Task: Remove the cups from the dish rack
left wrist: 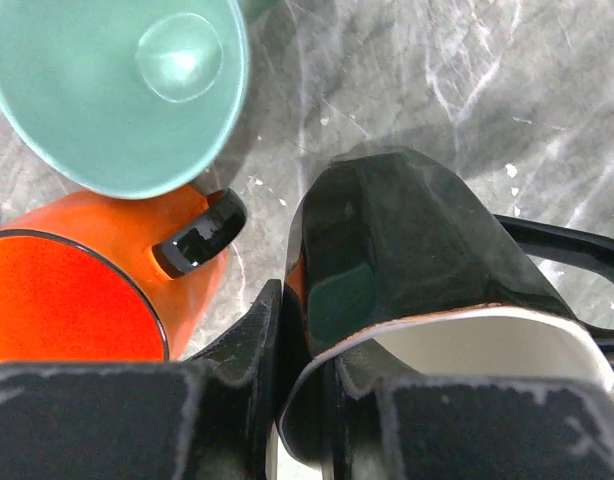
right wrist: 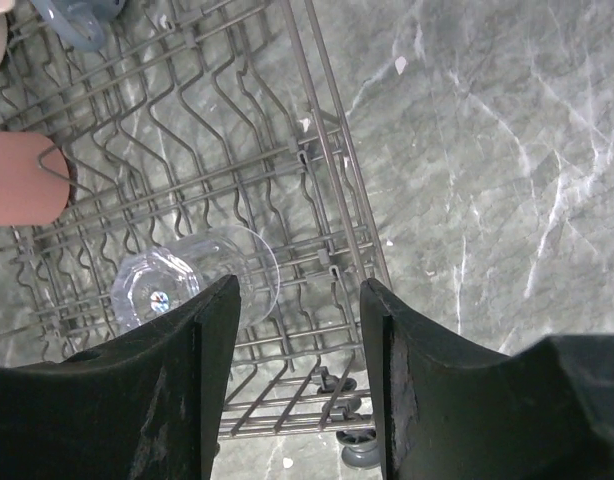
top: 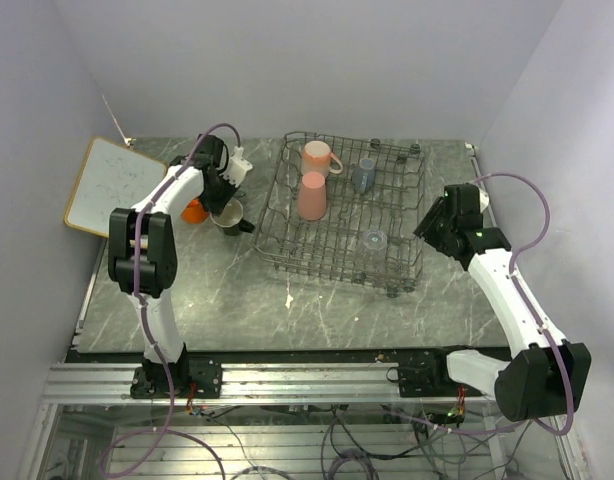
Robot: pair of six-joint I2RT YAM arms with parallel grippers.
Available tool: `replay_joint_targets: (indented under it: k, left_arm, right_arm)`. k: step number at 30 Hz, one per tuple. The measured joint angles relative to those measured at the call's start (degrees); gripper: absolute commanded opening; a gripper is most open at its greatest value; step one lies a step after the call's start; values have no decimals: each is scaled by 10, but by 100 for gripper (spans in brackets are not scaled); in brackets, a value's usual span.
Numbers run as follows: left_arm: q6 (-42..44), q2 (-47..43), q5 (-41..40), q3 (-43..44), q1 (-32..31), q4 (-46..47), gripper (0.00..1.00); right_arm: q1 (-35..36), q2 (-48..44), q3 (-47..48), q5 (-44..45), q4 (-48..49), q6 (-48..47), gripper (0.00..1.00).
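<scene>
The left claw [left wrist: 297,370], clamped on the rim of the black mug [left wrist: 407,250], holds it at the counter [top: 237,300] left of the dish rack [top: 397,277], beside the orange mug [left wrist: 77,290] and mint green mug [left wrist: 117,90], apparently grouping what is unloaded, while the right claw [right wrist: 297,295] hangs jaws apart at the rack's right edge, right of the clear glass [right wrist: 157,295].

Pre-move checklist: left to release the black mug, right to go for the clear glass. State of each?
1. Left fingers shut on black mug wall: ok.
2. Black mug's base down on table: cannot tell.
3. Black mug apart from orange mug and mint green mug: ok.
4. Right fingers open, empty: ok.
5. Clear glass centred between right fingers: not ok, offset toward one finger; dish rack side wire sits in the gap.
</scene>
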Motion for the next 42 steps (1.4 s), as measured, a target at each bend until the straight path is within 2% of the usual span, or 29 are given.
replay_joint_targets:
  k: [2, 7, 14, 17, 19, 20, 27, 30, 34, 38, 42]
  left_arm:
    - [-2, 5, -2, 7, 0, 1, 9]
    - [-3, 9, -10, 14, -6, -3, 28]
    - [-5, 8, -18, 47, -8, -12, 67]
    - [-9, -9, -16, 65, -8, -16, 69]
    - [-12, -26, -13, 83, -8, -26, 83]
    - [-12, -35, -12, 94, -8, -32, 86]
    - [-9, -135, 4, 109, -8, -56, 87]
    - [-5, -173, 17, 99, -8, -68, 87]
    - [1, -209, 38, 73, -8, -89, 99]
    - [5, -233, 56, 36, -8, -110, 99]
    - [10, -248, 71, 5, -8, -123, 97]
  right_arm:
    - [-7, 0, 7, -4, 0, -2, 53]
    - [-12, 5, 19, -19, -1, -7, 60]
    - [-5, 33, 92, -28, 5, -18, 71]
    - [12, 69, 132, -24, 13, -22, 75]
    - [29, 102, 160, -20, 19, -25, 76]
    - [42, 125, 177, -15, 20, -26, 77]
    - [129, 296, 317, 7, 26, -48, 78]
    - [135, 365, 385, 5, 19, -67, 78]
    - [132, 465, 509, 0, 0, -105, 76]
    - [133, 563, 645, -18, -12, -145, 74]
    - [133, 629, 715, -47, -12, -176, 73]
